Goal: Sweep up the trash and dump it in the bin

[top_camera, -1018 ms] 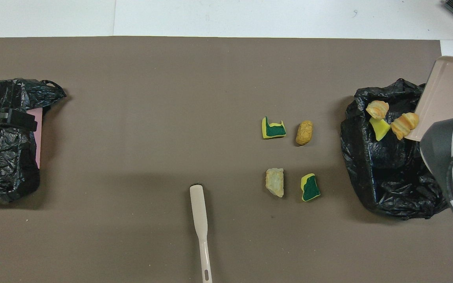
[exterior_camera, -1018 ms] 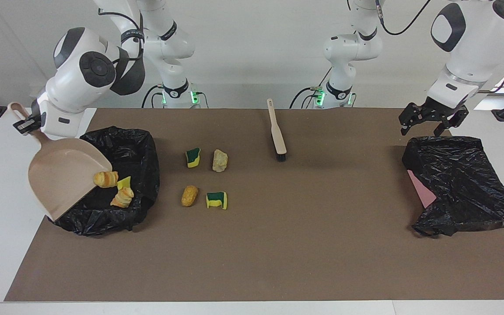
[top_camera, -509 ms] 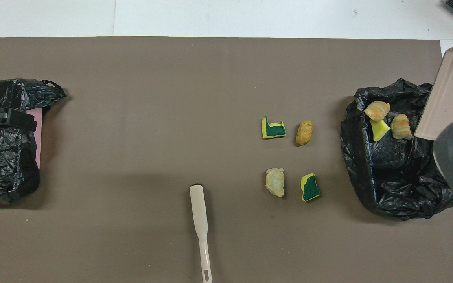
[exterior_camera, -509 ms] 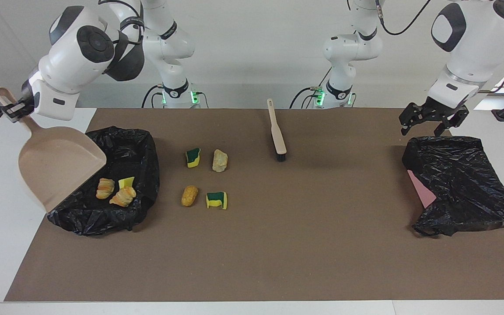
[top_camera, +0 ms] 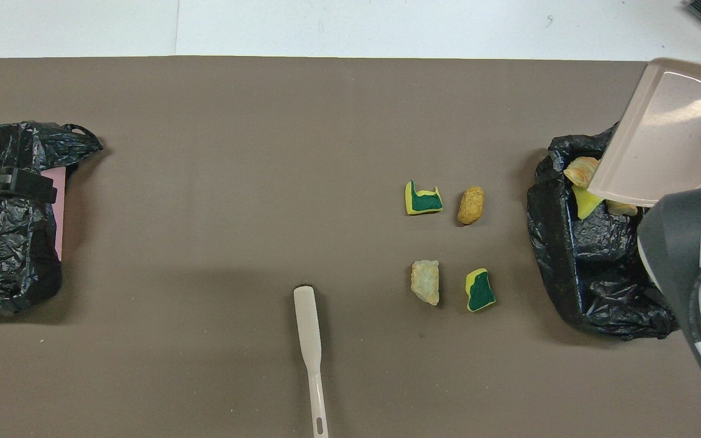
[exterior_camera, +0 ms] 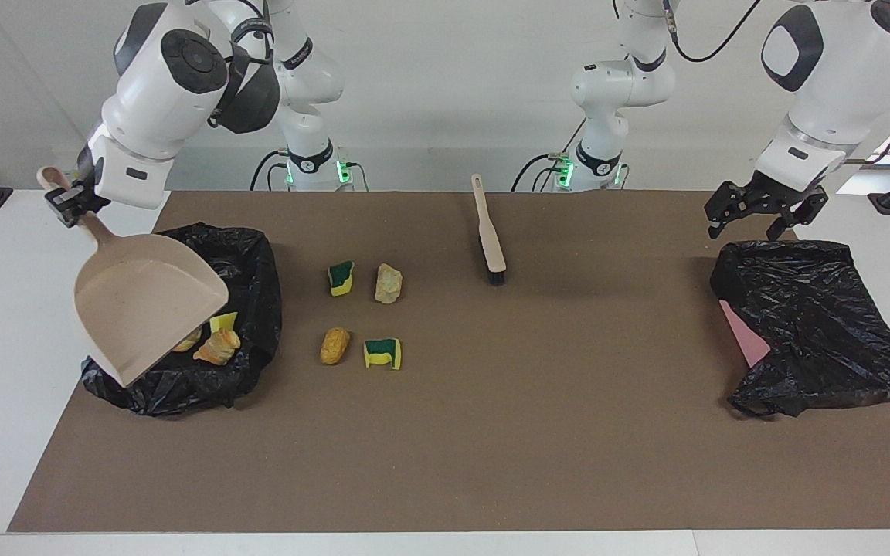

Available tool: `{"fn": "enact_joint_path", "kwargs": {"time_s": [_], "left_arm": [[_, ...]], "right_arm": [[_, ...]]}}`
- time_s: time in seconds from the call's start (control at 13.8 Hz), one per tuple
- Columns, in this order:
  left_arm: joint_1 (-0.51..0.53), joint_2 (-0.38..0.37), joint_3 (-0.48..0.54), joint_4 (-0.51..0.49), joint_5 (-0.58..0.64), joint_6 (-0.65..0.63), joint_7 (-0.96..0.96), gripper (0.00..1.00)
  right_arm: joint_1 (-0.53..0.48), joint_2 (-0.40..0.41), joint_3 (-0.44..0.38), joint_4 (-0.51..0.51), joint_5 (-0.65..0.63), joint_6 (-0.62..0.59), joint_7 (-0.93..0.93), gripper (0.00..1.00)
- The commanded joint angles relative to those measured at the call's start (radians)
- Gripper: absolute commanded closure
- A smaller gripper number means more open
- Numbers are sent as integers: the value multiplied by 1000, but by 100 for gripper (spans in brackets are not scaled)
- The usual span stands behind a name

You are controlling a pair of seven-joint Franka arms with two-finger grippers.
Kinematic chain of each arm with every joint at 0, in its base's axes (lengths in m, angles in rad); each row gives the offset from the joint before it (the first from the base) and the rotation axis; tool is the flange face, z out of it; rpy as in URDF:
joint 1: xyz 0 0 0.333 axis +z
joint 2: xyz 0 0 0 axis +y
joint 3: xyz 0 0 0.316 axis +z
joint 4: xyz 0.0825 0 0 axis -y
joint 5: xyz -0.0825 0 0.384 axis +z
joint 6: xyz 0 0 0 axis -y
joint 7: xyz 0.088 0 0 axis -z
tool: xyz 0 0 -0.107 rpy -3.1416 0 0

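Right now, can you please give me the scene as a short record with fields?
bin with trash: black-lined bin at the right arm's end of the table, three bits inside
trash on mat: four bits; green-yellow sponge, pale chunk, golden lump, second sponge
dustpan: dustpan empty, tilted over the bin
right gripper: right gripper shut on the dustpan handle
left gripper: left gripper open, waits over the second bin
brush: brush lies on the mat, not held

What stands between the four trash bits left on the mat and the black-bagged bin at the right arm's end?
Nothing visible. Bare brown mat separates the four bits from the black-bagged bin; the beige dustpan hangs over the bin in the right gripper.
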Motion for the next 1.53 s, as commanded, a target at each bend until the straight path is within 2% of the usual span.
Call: {"fn": "enact_joint_path", "kwargs": {"time_s": [0.0,0.15,0.29,0.58,0.73,1.02,1.24,1.45], "left_arm": [[11,-3,-6,-3,-13,3,15,0],[13,-3,-6,-3,-13,3,15,0],[13,-3,-6,-3,-13,4,15,0],[13,-3,-6,-3,-13,3,15,0],[13,-3,-6,-3,-13,3,15,0],[13,-3,-6,-3,-13,3,15,0],[14,-4,-6,-4,-11,-10,16,0],[13,-3,-6,-3,-11,0,16,0]], "right_arm": [[-1,7,20,27,119,-8,137,100],[66,37,35,39,173,-13,284,100],[152,108,35,95,216,-34,480,100],[298,305,37,319,334,-92,834,100],[339,366,37,388,443,-102,991,100],[433,484,38,483,579,-83,1290,100],[511,606,41,555,600,-5,1471,100],[557,654,47,563,656,65,1555,100]]}}
